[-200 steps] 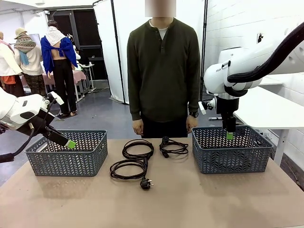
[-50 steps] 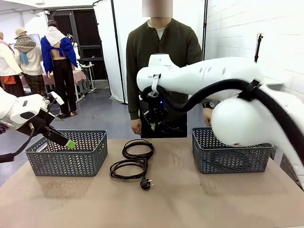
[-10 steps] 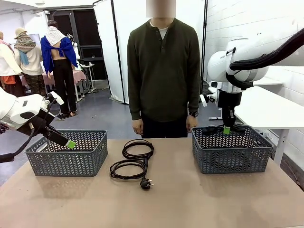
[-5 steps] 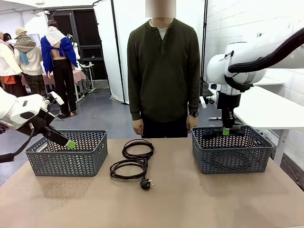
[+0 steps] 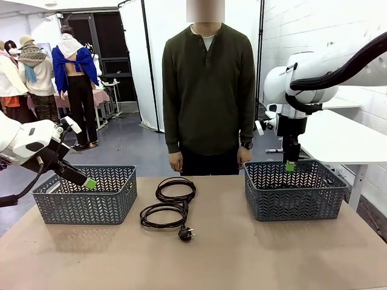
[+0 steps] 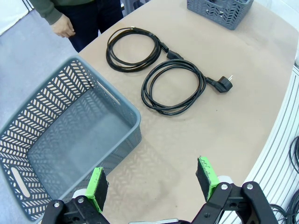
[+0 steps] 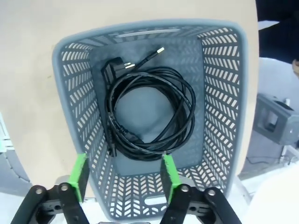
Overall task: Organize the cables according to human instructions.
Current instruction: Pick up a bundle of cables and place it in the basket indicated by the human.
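Two black cables lie on the table between the baskets: one round bundle farther back and a wider one with a plug nearer me. The left wrist view shows the same pair, the far bundle and the plugged one. Another coiled cable lies flat in the right grey basket. My right gripper hangs open above that basket, holding nothing. My left gripper stands open over the near corner of the left grey basket. The human stands at the far edge with arms down.
The left basket has nothing in it. The human's hand hangs beside the table's far edge. Bare tabletop stretches in front of the cables and both baskets. A white table stands at the far right.
My right gripper has opened and let the cable drop into the right basket, then lifted slightly. The left arm and the human have not moved.
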You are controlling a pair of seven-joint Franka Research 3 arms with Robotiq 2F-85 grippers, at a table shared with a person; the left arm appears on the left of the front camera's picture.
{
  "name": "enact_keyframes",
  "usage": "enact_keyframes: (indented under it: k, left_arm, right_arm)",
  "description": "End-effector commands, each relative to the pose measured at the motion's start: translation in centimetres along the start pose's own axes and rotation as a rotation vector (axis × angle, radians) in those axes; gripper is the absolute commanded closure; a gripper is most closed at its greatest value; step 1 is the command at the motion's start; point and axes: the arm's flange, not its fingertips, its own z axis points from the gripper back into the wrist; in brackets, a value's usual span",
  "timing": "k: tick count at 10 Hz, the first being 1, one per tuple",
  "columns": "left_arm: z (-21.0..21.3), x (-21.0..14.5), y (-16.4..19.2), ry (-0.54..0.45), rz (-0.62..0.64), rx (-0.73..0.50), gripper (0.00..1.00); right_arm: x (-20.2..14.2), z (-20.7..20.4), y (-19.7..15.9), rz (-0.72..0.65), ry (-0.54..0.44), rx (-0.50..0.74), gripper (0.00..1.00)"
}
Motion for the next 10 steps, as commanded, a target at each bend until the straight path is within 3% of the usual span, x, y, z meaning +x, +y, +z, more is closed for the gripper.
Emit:
enact_keyframes:
  k: [1, 3, 5, 6, 10]
  left_arm:
    - [-0.06, -0.07, 0.15, -0.003, 0.018, -0.007, 0.0]
    - [-0.06, -0.07, 0.15, -0.003, 0.018, -0.007, 0.0]
    - [-0.06, -0.07, 0.15, -0.003, 0.018, -0.007, 0.0]
    - [-0.06, -0.07, 0.15, -0.003, 0.018, -0.007, 0.0]
    - [-0.06, -0.07, 0.15, -0.003, 0.018, -0.007, 0.0]
  right_arm:
    - [0.28, 0.68, -0.48, -0.021, 0.01, 0.025, 0.0]
    - [0.33, 0.78, -0.47, -0.021, 0.017, 0.042, 0.0]
    - [0.95, -0.19, -0.71, -0.085, 0.118, -0.008, 0.0]
    - [0.13, 0.66, 0.13, -0.013, 0.009, 0.022, 0.0]
    - [0.13, 0.66, 0.13, -0.013, 0.009, 0.022, 0.0]
